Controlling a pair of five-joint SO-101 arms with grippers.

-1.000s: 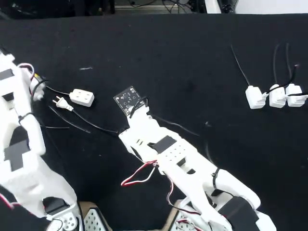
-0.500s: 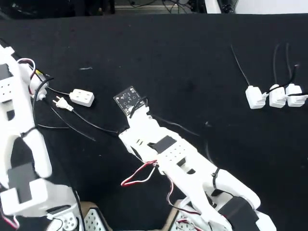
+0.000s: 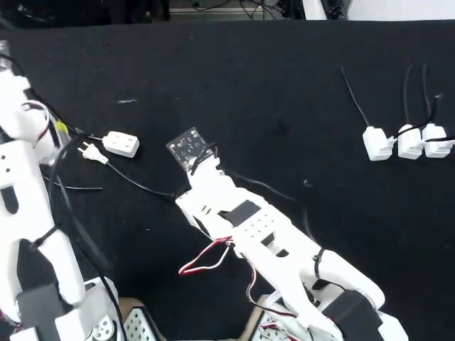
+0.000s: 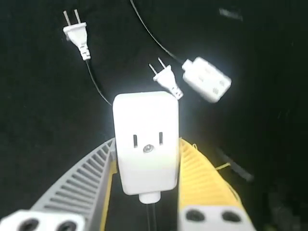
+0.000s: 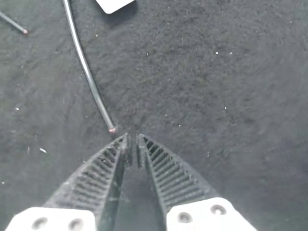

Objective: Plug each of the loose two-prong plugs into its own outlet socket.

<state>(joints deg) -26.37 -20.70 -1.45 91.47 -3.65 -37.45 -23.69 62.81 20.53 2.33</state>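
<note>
left fingers clamp a white socket by its sides (slots facing the camera). just past it lies a plug, prongs pointing away, beside a second socket; another plug lies farther off. right fingers are almost closed on nothing, tips near a cable end on the black surface.

The table is black and matte. A small pale scrap lies on it. Cables lie beyond its far edge.
</note>
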